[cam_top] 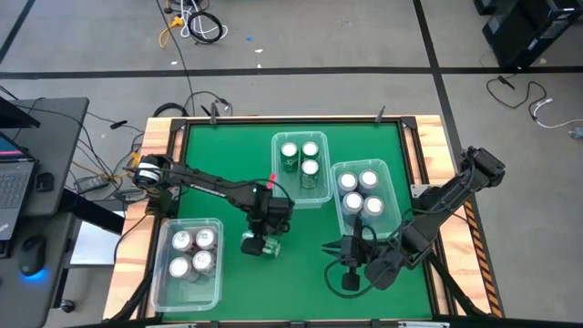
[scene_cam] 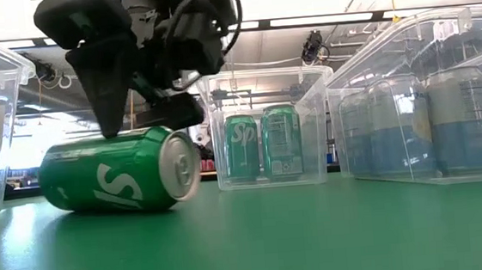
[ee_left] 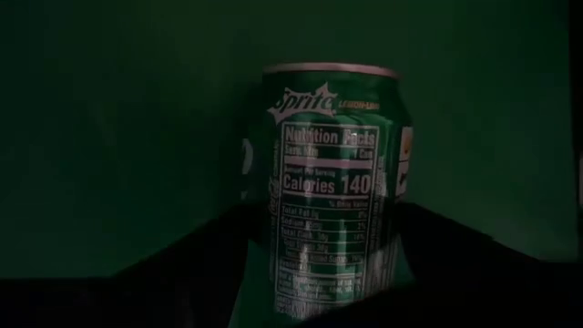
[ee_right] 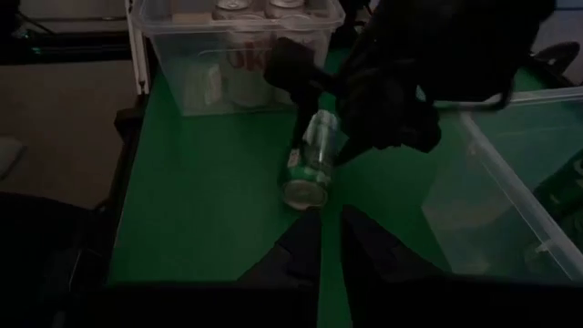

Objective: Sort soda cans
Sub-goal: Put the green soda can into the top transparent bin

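Left claw (cam_top: 258,239) is part open around the last green can (scene_cam: 119,172), lying on the desk (cam_top: 301,260); eleven already binned. Right claw (cam_top: 343,248) waits nearby, fingers together.

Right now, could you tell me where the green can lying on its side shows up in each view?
High view: lying green can, lower centre, under left gripper.
Low view: left.
Left wrist view: centre.
Right wrist view: centre.
Shared landmark: green-can bin.

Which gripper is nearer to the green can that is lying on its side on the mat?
The left. The left gripper is directly over the lying green can, fingers around it. The right gripper rests farther off, toward the blue cans' bin.
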Controlling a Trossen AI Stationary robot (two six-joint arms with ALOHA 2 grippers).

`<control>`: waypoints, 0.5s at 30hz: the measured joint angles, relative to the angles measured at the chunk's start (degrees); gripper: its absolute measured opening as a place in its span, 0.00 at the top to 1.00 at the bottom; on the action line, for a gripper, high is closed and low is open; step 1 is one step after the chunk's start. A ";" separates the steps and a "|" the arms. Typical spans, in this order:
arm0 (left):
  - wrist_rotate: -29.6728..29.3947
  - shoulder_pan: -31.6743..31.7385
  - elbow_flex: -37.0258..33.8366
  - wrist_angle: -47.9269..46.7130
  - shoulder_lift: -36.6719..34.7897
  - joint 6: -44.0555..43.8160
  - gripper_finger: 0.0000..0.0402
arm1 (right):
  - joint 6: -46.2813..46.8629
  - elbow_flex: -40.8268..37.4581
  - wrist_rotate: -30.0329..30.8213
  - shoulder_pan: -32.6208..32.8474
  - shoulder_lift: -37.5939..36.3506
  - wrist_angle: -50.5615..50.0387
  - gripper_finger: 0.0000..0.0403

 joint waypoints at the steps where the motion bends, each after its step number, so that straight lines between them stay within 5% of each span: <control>1: -0.02 -0.33 -0.04 1.07 0.00 -0.31 0.30 | 0.22 0.00 0.01 0.08 0.01 -0.03 0.92; 15: -2.51 -3.51 5.66 2.43 -0.25 -3.19 0.36 | 0.58 -0.51 0.01 0.30 0.08 3.49 0.91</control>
